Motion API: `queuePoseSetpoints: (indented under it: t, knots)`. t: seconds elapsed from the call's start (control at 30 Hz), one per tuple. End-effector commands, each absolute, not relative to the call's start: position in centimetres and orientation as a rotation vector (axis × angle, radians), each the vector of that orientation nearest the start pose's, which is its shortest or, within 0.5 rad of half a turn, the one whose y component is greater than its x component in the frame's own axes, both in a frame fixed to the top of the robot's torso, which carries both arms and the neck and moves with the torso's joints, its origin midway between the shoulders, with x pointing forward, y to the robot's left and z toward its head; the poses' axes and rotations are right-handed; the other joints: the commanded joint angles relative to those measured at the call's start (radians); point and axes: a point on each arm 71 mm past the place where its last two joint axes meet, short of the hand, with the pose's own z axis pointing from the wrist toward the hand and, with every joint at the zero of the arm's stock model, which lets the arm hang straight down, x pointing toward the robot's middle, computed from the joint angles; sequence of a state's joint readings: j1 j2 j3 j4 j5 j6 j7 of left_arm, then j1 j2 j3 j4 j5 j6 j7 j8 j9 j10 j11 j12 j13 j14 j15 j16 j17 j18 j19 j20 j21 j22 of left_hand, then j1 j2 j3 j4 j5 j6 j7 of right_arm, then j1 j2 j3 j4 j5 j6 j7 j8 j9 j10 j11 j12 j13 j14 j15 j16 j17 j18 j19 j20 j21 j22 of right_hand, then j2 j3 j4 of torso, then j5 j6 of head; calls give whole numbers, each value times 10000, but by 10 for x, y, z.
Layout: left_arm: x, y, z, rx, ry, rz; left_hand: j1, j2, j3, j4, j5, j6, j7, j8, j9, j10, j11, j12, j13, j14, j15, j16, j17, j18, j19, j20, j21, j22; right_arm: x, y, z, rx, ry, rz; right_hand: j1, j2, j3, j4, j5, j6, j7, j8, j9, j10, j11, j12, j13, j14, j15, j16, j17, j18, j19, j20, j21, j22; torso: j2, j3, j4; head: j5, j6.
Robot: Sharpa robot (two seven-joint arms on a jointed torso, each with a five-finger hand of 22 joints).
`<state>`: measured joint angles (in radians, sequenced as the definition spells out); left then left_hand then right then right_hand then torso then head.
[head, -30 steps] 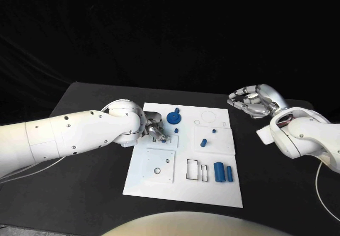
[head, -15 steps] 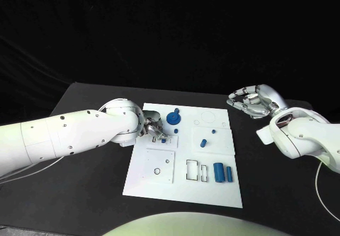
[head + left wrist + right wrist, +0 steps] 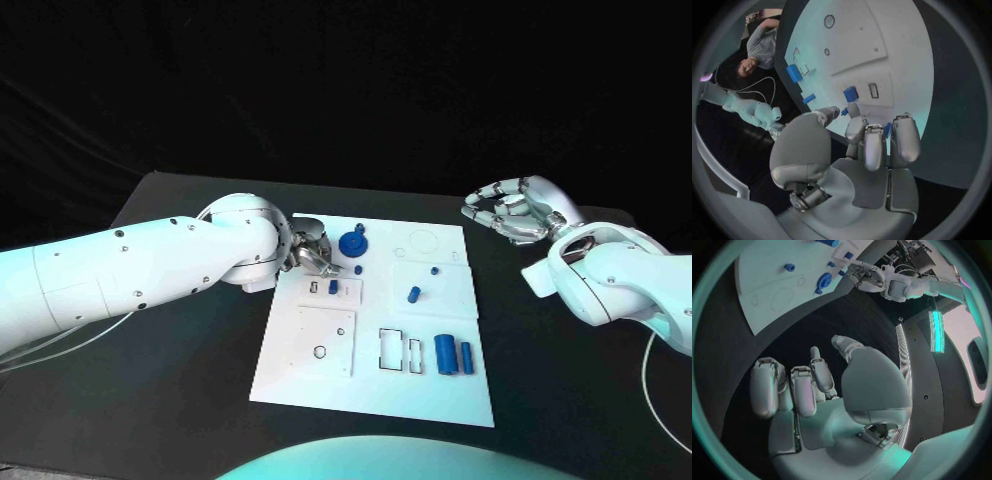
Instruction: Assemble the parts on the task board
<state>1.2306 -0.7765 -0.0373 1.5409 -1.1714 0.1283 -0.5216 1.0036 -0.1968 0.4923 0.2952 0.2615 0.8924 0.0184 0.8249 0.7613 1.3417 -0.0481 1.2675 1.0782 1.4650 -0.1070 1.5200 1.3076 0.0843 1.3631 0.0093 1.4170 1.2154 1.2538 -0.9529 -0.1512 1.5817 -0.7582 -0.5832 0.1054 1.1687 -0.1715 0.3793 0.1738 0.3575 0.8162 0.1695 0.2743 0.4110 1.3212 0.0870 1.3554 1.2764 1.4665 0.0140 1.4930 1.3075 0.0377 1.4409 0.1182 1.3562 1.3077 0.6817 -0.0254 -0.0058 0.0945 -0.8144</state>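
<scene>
White task board (image 3: pixel 325 375) lies flat at the middle of the black table (image 3: pixel 173 400), and I take it as my landmark. On its far edge sits a blue round part (image 3: pixel 353 241) with a small peg rising from it. Toward the board's centre I see a small blue block (image 3: pixel 333 287) beside a slot, a short blue peg (image 3: pixel 414 293) lying tilted, and a smaller blue stud (image 3: pixel 434 268) just beyond it. Near the board's right near corner two blue cylinders (image 3: pixel 453 353) lie side by side, next to rectangular cut-outs. My left hand (image 3: pixel 310 255) hovers over the board's far-left area, just beside the round part; its fingers (image 3: pixel 873 145) are curled and nearly shut, and in the left wrist view I see nothing between them, with the small block below the fingertips. My right hand (image 3: pixel 512 210) hangs off the board, above the table past the board's far-right corner, well apart from every part; its fingers (image 3: pixel 795 387) are half curled with the thumb separate, holding nothing.
</scene>
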Motion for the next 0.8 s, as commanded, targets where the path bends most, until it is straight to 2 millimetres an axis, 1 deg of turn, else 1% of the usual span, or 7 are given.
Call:
queuePoseSetpoints:
  t: [0.03, 0.1, 0.2, 0.33, 0.37, 0.6, 0.8]
  knots:
    - [487, 183, -197, -922, 22435, -4415, 162, -20, -111, -22, 6, -311, 179, -509, -299, -129, 143, -99, -146, 816, 167, 40, 1718, -85, -52, 101, -64, -15, 473, -250, -185, 4911, 15481, 9220, -10, -32, -53, 19, -68, -89, 13, 45, 16, -41, -7, -34, -9, 520, -35, -62, 408, 209, -68, -30, -45, 1098, -19, 11, -3, 25, 63]
    - [492, 186, -193, -1071, 22358, -4385, 189, -26, -139, -23, 2, -309, 207, -586, -355, -140, 170, -103, -156, 817, 192, 41, 1721, -83, -57, 126, -69, -22, 473, -250, -185, 4913, 15491, 9218, -10, -32, -53, 19, -68, -89, 13, 45, 16, -41, -7, -34, -9, 520, -35, -62, 408, 209, -68, -30, -45, 1098, -17, 15, -21, 44, 94]
    - [501, 194, -185, -1289, 22254, -4256, 217, -35, -314, -19, -13, -426, 364, -1023, -656, -195, 305, -132, -221, 815, 306, 41, 1718, -73, -86, 236, -97, -63, 473, -250, -186, 4921, 15503, 9214, -10, -32, -53, 19, -68, -89, 13, 45, 16, -41, -7, -34, -9, 520, -35, -62, 408, 209, -68, -30, -45, 1098, 3, 5, -21, 32, 128]
    - [509, 202, -181, -1428, 22249, -4022, 220, -42, -426, -13, -30, -427, 419, -1168, -769, -255, 354, -182, -307, 814, 352, 40, 1714, -57, -126, 283, -130, -123, 473, -251, -186, 4937, 15512, 9199, -11, -26, -57, 25, -65, -90, 12, 48, 18, -37, -8, -32, -6, 521, -35, -61, 411, 208, -66, -30, -43, 1100, 21, -4, -10, 26, 150]
    - [511, 204, -181, -1438, 22242, -3928, 226, -28, -473, -14, -33, -474, 455, -1266, -833, -277, 384, -197, -334, 813, 378, 39, 1712, -57, -126, 308, -131, -120, 473, -251, -186, 4940, 15514, 9196, -11, -26, -57, 25, -65, -90, 12, 48, 18, -37, -8, -32, -6, 521, -35, -61, 411, 208, -66, -30, -43, 1100, 25, -4, -5, 23, 159]
    - [522, 214, -181, -1394, 22272, -3379, 233, -37, -559, -12, -46, -483, 489, -1358, -903, -301, 417, -211, -361, 813, 408, 40, 1713, -55, -131, 339, -137, -125, 473, -251, -186, 4952, 15523, 9185, -11, -26, -57, 25, -65, -90, 12, 48, 18, -37, -8, -32, -6, 521, -35, -61, 411, 208, -66, -30, -43, 1100, 22, -8, 22, 54, 174]
    - [529, 215, -186, -1358, 22485, -3043, 217, -27, -602, -6, -52, -475, 502, -1394, -932, -326, 431, -232, -397, 812, 421, 39, 1710, -50, -144, 353, -147, -143, 473, -251, -186, 4948, 15523, 9195, -5, -16, -60, 32, -58, -91, 11, 53, 19, -36, -9, -31, -6, 522, -36, -61, 415, 209, -69, -31, -50, 1095, 32, -25, -5, 97, 169]
